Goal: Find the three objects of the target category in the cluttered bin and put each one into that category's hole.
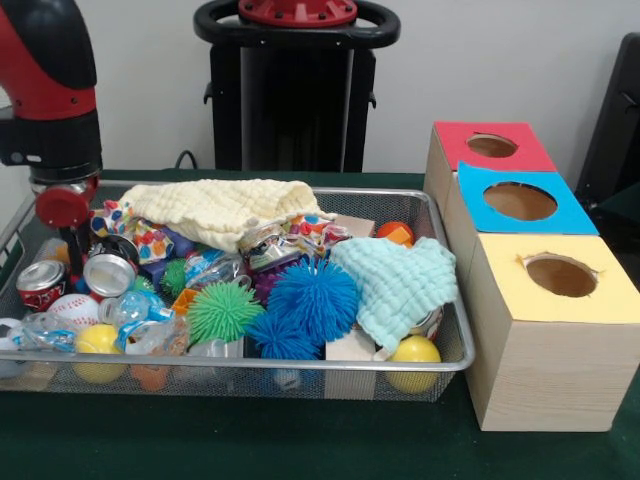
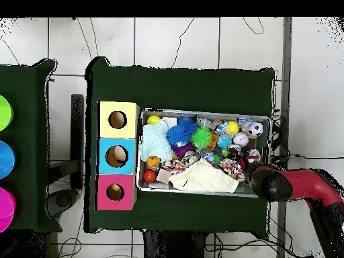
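The wire mesh bin (image 1: 300, 367) sits on the green table, full of clutter; it also shows in the overhead view (image 2: 201, 113). The red-topped box's hole (image 1: 492, 146) is at the far end of the row of boxes, and shows in the overhead view too (image 2: 115, 192). My gripper (image 1: 74, 248) hangs from the red and black arm (image 2: 295, 185) into the bin's far left corner, beside two cans (image 1: 110, 272). I see no plush toy clearly. An orange round thing (image 1: 396, 233) lies at the bin's far right; I cannot tell what it is.
A pale yellow cloth (image 1: 220, 210) and a mint cloth (image 1: 400, 282) cover part of the pile. Blue spiky balls (image 1: 312, 297), a green spiky ball (image 1: 222, 311), yellow balls (image 1: 415, 352) and a baseball (image 1: 72, 308) lie around. Blue-topped (image 1: 520, 201) and yellow-topped (image 1: 561, 276) boxes stand nearer.
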### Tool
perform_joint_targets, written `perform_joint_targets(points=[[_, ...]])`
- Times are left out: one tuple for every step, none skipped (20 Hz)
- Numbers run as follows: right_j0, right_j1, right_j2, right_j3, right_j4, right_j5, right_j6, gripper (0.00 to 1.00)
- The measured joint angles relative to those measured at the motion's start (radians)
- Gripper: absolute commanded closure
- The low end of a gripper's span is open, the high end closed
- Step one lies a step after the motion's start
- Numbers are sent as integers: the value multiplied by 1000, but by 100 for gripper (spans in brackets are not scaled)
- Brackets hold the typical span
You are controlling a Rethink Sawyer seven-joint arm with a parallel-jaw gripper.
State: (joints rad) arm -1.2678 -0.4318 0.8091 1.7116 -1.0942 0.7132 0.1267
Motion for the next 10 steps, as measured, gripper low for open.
perform_joint_targets(points=[[0,-3,0,0,0,0,0,0],[0,-6,0,0,0,0,0,0],[0,-8,0,0,-1,0,0,0],[-1,-12,0,0,-1,0,0,0],[-2,-18,0,0,-1,0,0,0],[-4,-23,0,1,-1,0,0,0],[-8,-31,0,4,-2,0,0,0],[-12,-37,0,8,-2,0,0,0],[-21,-48,0,14,-2,0,0,0],[-30,-56,0,21,-2,0,0,0]])
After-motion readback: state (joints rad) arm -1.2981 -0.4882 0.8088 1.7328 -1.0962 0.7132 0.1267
